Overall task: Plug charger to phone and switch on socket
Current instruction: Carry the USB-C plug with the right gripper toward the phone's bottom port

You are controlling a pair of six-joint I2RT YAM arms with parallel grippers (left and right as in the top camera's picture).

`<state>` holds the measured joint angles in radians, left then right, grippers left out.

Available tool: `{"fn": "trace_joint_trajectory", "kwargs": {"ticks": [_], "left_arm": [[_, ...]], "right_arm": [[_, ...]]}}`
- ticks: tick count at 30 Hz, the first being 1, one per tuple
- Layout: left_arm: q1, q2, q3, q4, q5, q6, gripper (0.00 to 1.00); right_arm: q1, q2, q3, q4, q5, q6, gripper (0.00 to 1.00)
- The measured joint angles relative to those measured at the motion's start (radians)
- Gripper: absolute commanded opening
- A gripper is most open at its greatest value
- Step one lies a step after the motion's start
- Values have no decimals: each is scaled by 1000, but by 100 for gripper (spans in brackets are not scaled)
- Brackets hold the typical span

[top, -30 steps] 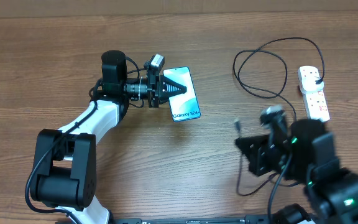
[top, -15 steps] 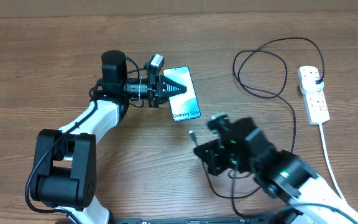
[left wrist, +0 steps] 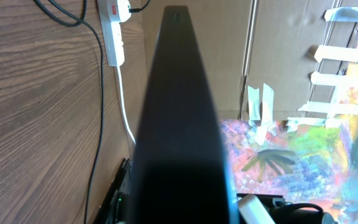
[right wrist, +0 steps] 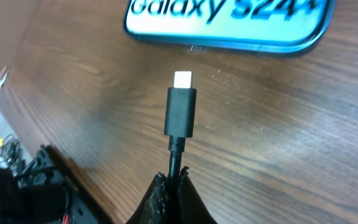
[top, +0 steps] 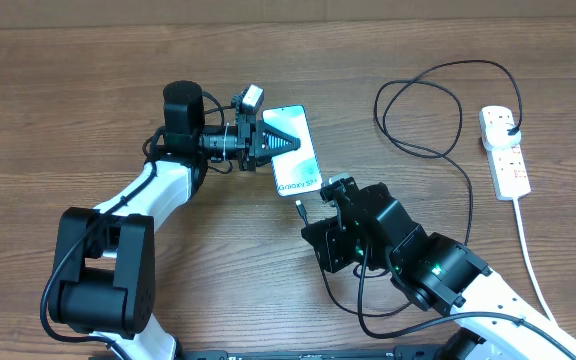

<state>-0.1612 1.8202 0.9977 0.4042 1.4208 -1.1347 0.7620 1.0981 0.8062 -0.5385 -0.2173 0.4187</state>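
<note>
The phone (top: 298, 165) has a light blue screen reading "Galaxy S24+". My left gripper (top: 284, 143) is shut on its upper half and holds it tilted off the table. In the left wrist view the phone (left wrist: 179, 130) fills the middle as a dark slab. My right gripper (top: 318, 222) is shut on the charger cable just behind its connector (right wrist: 181, 111). The connector's metal tip points at the phone's bottom edge (right wrist: 229, 28), a short gap away. The black cable (top: 418, 100) loops back to its plug head (top: 509, 128) in the white socket (top: 505, 155).
The socket's thick white cord (top: 528, 250) runs down the right side toward the table's front edge. The slack cable curls on the table under my right arm (top: 368, 310). The socket (left wrist: 114, 31) and cable also show in the left wrist view.
My right arm has swung left across the table with the connector, from near the socket to just below the phone. My left gripper has kept the phone in place.
</note>
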Motion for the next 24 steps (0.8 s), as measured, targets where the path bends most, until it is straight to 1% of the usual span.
{"fn": "trace_joint_trajectory", "kwargs": {"ticks": [10,17,24], "left_arm": [[0,0,0,0,0,0,4],[0,0,0,0,-4,-3,4],[0,0,0,-8,-55,-18,4]], "right_arm": [[0,0,7,0,90,5,4],[0,0,7,-1,103,7,4],[0,0,7,-5,77,7,4]]}}
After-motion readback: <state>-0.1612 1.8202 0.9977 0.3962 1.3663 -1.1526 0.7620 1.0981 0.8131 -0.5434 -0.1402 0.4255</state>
